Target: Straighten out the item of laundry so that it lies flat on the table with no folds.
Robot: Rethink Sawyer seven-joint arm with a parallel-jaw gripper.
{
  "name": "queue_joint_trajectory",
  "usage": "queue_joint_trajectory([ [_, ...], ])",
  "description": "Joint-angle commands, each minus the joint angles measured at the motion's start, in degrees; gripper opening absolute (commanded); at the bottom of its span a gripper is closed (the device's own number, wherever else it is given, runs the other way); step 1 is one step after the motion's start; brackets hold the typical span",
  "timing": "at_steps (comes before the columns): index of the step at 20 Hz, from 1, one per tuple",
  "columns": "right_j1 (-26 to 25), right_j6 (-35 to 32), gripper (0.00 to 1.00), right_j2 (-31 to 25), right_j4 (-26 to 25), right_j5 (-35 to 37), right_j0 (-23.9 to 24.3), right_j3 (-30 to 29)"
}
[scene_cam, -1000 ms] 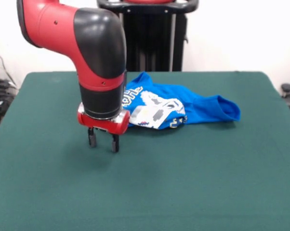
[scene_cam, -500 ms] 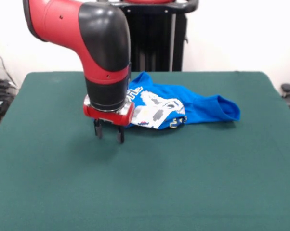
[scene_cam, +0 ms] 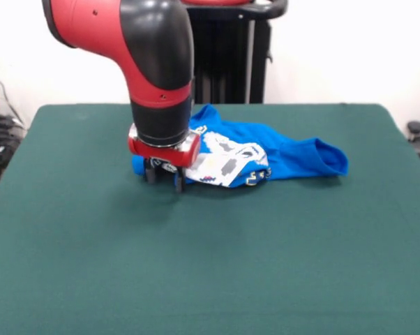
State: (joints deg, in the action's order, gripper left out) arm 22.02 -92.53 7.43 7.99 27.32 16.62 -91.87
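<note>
The blue T-shirt lies crumpled on the far half of the green table, a little right of centre, stretched sideways in a long bunched heap. Its right end tapers into a folded-over lobe of plain blue cloth, while near the middle a white pixel-pattern panel with bits of yellow-edged lettering is turned up toward me, creased and doubled over itself. More white lettering shows on the blue fabric further back, just beside the arm. The red and black arm comes down from the upper left, its thick black elbow bending into a vertical wrist with a red ring at the bottom. Below that ring the gripper sits right at the shirt's left end, its two dark fingers parted with a wide gap between them, their tips down at the cloth's edge. A bit of blue peeks out to the left of the fingers. I cannot tell whether any fabric is actually caught between them.
</note>
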Motion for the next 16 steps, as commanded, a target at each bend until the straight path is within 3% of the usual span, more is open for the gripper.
queue_joint_trajectory([
  [1,-1.6,-4.8,1.00,-8.4,-0.7,4.7,-0.2,-7.6],
  [8,-4.3,-6.1,1.00,-11.0,0.9,3.1,0.2,-8.7],
  [16,-5.2,-10.6,1.00,-9.5,3.3,11.0,-2.4,-8.7],
])
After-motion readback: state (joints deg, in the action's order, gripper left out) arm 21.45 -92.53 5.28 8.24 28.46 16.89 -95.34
